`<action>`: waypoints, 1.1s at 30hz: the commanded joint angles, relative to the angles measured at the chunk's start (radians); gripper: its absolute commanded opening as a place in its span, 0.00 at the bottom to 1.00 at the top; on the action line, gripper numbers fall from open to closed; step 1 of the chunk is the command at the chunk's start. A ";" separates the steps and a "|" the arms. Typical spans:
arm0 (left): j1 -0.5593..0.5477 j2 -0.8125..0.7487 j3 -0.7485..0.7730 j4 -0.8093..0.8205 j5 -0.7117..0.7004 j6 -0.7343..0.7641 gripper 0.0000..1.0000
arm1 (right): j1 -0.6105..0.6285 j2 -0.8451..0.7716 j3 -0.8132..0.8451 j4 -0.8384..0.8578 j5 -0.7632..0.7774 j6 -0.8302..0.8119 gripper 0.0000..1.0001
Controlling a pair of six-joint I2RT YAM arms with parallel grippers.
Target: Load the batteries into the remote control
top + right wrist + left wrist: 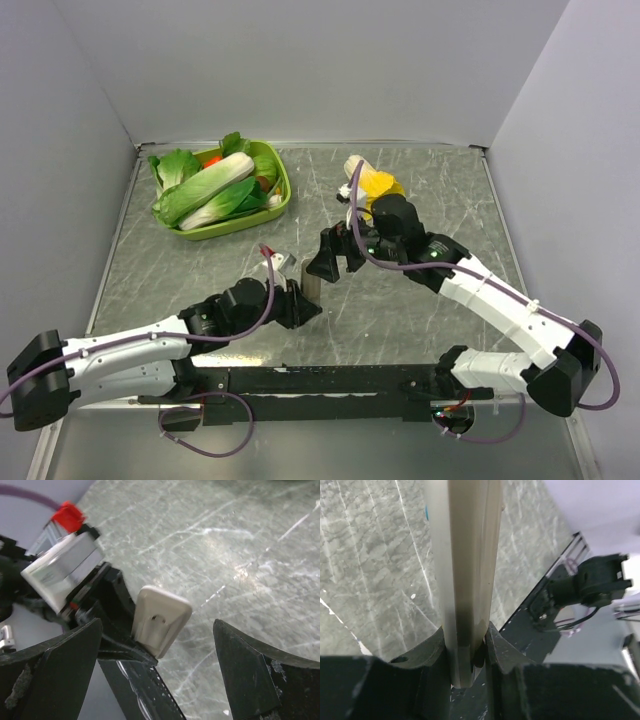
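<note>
The jaws of your right hand (333,262) stand spread wide either side of the remote control (311,286), leaving a gap on each side of its free end, while your left hand (297,303) clamps and blocks its other end. Behind the remote to the left the green basket (284,196) bars the way, and behind it to the right the yellow toy cabbage (380,186). Your left hand lies directly left of the remote.

Found smooth, matt grey-beige plastic on the remote control (467,580), with a soft sheen along its edge. Saw matt black plastic, nicked with pale scuffs, on the right gripper (156,627) and left gripper (467,652). Noted a polished, stone-patterned grey table (370,580), faintly glossy. Glimpsed glossy green plastic on the tray (285,190).
</note>
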 commanded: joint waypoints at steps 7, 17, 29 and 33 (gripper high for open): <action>-0.102 0.051 0.105 -0.066 -0.093 0.198 0.02 | -0.048 0.104 0.095 -0.126 -0.094 -0.039 1.00; -0.119 0.107 0.151 -0.086 -0.148 0.243 0.02 | -0.050 0.168 0.044 -0.122 -0.249 -0.064 0.97; -0.119 0.123 0.160 -0.152 -0.189 0.203 0.46 | -0.074 0.101 -0.035 -0.021 -0.111 -0.091 0.08; -0.100 0.114 0.163 -0.234 -0.249 0.116 0.71 | -0.077 0.018 -0.187 0.151 0.108 -0.111 0.00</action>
